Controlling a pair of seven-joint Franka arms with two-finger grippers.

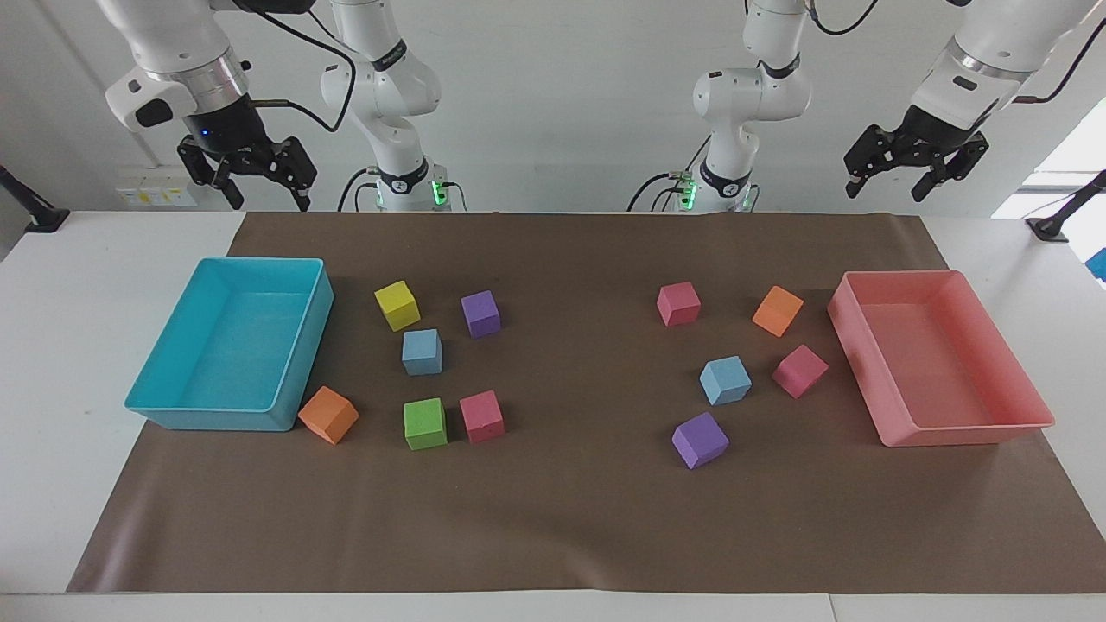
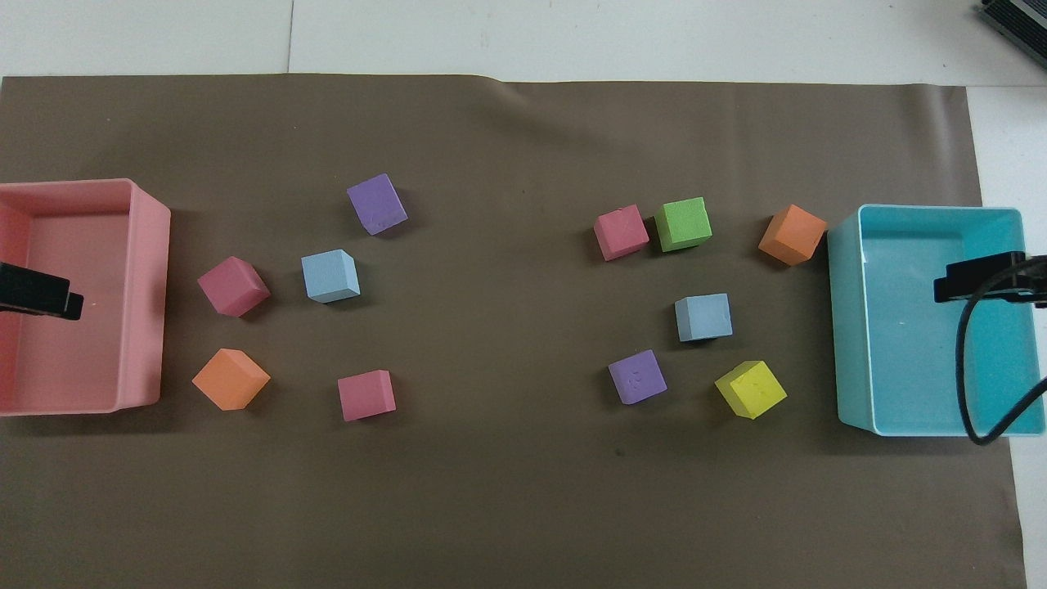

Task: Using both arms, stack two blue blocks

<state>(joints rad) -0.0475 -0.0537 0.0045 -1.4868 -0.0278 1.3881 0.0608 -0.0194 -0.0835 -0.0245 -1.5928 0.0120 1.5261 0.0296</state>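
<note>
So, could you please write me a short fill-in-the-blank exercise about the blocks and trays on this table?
1. Each blue block rests on the brown ____.
2. The yellow block lies nearer to the ____ tray than to the other tray.
3. The green block has a ____ block right beside it.
4. Both trays hold ____ blocks.

Missing words: mat; turquoise; pink; no

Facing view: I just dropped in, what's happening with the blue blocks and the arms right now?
Nothing is being handled yet. The left gripper hangs open, raised near the pink tray, and the right gripper hangs open, raised near the turquoise tray. Both arms wait. One blue block lies toward the left arm's end, beside a purple cube. The other blue block lies toward the right arm's end, among yellow, purple, green and pink cubes. The two are apart and unstacked.
</note>
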